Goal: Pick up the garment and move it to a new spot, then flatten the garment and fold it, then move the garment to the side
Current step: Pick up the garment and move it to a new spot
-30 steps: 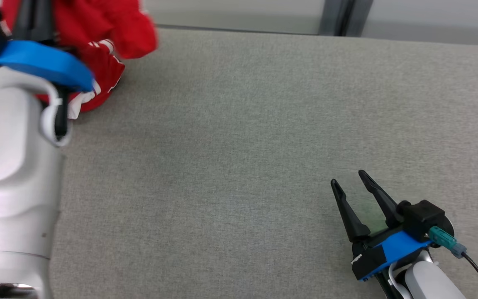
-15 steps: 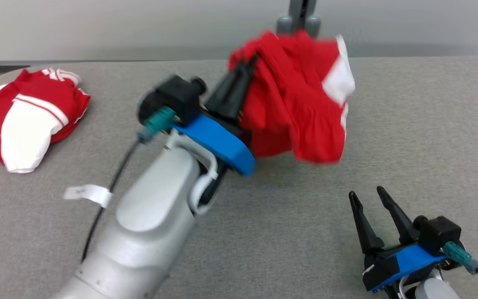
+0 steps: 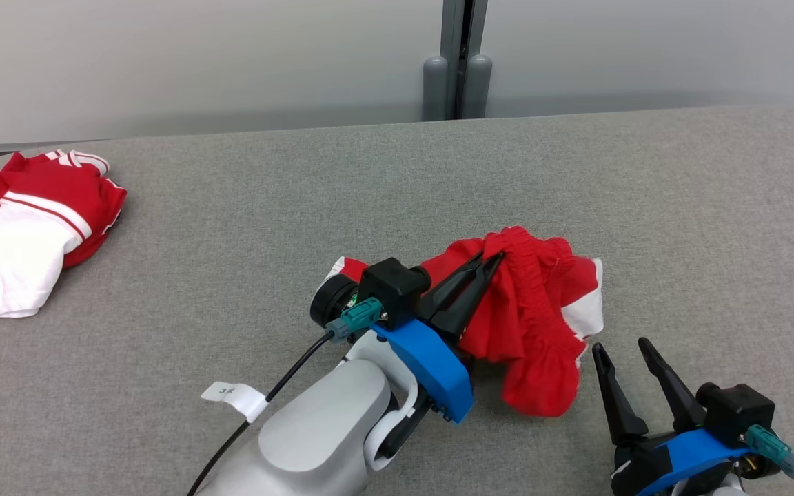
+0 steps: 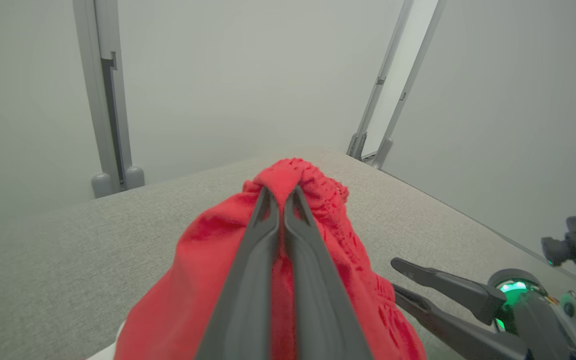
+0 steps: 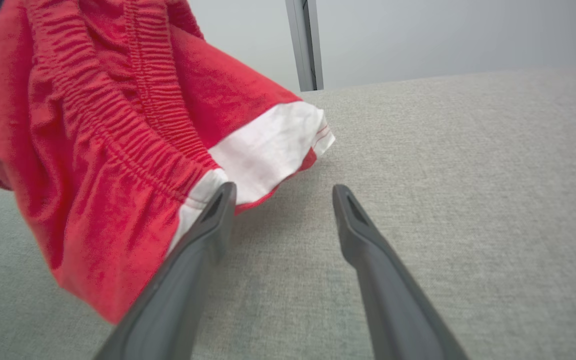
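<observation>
The garment (image 3: 531,324) is a crumpled red piece with white panels and an elastic waistband, bunched on the grey table near the front centre. My left gripper (image 3: 497,257) is shut on a fold of its waistband, holding that part slightly raised; the pinched red fabric (image 4: 283,180) sits between my left gripper (image 4: 282,191) tips. My right gripper (image 3: 619,346) stands open just right of the heap, with nothing in it. In the right wrist view my right gripper (image 5: 283,192) frames bare table, and the garment (image 5: 118,140) hangs close at the left, touching the left finger.
A second red and white garment (image 3: 28,220) lies bunched at the table's far left edge. A grey post (image 3: 457,62) stands behind the table's back edge. The grey table surface (image 3: 300,207) stretches wide around the heap.
The head camera has swung over the second. My left gripper has carried the garment down from the air to the table at front centre, next to my right gripper, which stayed open.
</observation>
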You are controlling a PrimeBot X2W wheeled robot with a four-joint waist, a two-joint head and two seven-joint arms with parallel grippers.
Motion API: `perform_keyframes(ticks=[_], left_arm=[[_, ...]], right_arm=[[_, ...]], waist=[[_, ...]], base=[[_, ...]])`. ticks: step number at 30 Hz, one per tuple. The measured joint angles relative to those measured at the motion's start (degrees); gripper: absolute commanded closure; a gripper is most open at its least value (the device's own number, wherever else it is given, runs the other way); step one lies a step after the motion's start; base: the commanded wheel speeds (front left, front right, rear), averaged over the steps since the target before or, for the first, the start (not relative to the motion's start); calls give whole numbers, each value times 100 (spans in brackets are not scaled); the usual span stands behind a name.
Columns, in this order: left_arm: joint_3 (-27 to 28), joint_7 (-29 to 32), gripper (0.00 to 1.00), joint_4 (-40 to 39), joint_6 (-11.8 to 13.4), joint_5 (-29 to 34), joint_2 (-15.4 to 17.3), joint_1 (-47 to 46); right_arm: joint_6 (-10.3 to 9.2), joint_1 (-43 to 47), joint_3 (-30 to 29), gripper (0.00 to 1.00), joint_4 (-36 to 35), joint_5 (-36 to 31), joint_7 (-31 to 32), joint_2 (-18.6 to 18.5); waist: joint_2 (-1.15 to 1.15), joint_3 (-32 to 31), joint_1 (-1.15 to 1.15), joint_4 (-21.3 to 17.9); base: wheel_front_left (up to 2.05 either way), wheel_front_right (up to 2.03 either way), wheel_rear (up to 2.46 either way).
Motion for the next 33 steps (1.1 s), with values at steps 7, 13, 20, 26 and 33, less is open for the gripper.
perform_keyframes(ticks=[7,13,20,26,33], left_arm=[[728,0,0,269,541,661,20,355],[1784,0,0,96,800,1295,359,1146],[2933,-1,0,-289,949,1840,594,2418],[3664,-1,0,-654,877,2243,494,3387],[4262,-1,0,-949,634,2691,285,4111]], right_arm=[[0,-5,-119,0,5,26,0,75],[0,19,-200,0,-30,53,0,140],[0,279,-183,0,43,51,0,205],[0,508,-176,0,127,29,0,204],[-1,748,-151,0,244,-14,0,218]], waist=[[0,-86,0,-15],[0,-263,0,-32],[0,-673,0,11],[0,-984,0,75],[0,-1234,0,158]], base=[[0,0,0],[0,0,0],[0,0,0],[0,0,0],[0,0,0]])
